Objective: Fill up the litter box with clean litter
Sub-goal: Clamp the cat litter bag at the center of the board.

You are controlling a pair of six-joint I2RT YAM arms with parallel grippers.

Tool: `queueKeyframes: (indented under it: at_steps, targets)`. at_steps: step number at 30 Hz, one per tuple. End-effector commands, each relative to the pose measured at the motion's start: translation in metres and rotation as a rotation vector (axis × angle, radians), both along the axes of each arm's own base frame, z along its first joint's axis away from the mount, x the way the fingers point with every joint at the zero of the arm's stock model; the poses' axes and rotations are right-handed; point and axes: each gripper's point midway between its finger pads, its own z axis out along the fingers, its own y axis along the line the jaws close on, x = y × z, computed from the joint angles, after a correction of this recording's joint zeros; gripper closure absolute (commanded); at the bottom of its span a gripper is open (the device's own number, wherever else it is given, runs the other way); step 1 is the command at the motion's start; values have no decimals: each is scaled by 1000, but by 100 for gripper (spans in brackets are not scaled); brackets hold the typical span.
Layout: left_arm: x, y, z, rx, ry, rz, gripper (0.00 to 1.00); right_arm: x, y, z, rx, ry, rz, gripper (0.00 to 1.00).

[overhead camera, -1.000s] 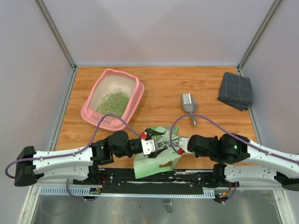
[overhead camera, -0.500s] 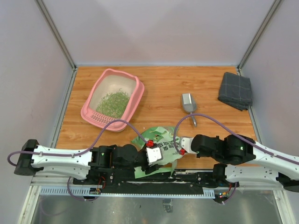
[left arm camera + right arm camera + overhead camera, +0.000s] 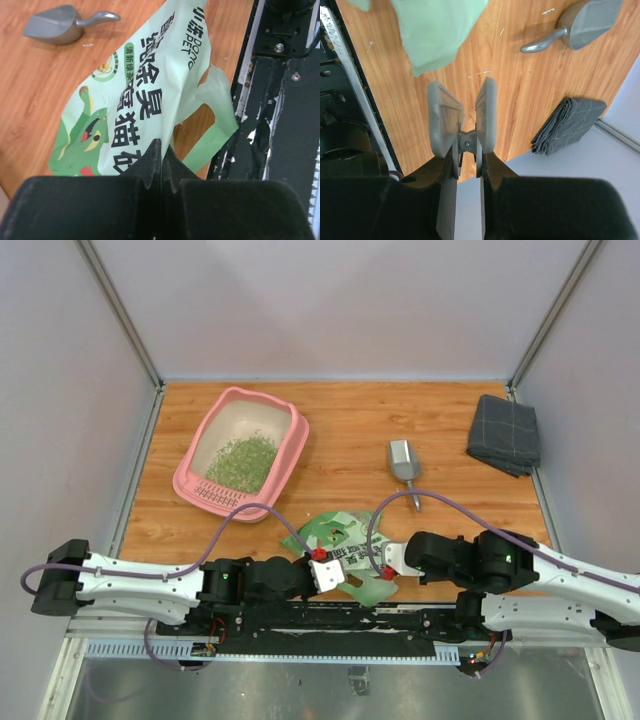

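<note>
I clench my left hand on the bag to lift it toward the litter box, my right hand nearly shut, empty.

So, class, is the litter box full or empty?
Partly filled: the litter box holds a heap of green litter, part of its cream floor bare.

I see a wooden counter boxed in by pale lilac walls, evenly lit.
</note>
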Motion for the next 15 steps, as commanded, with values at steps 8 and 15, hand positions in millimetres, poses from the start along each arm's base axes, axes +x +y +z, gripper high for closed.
queueKeyframes:
  at_steps: [8,15]
  targets:
    - [19,1,89,-287,-196,47,100,-2,-4,-3,40,0,32,99]
    - [22,0,97,-306,-211,63,100,6,0,-7,24,-41,30,99]
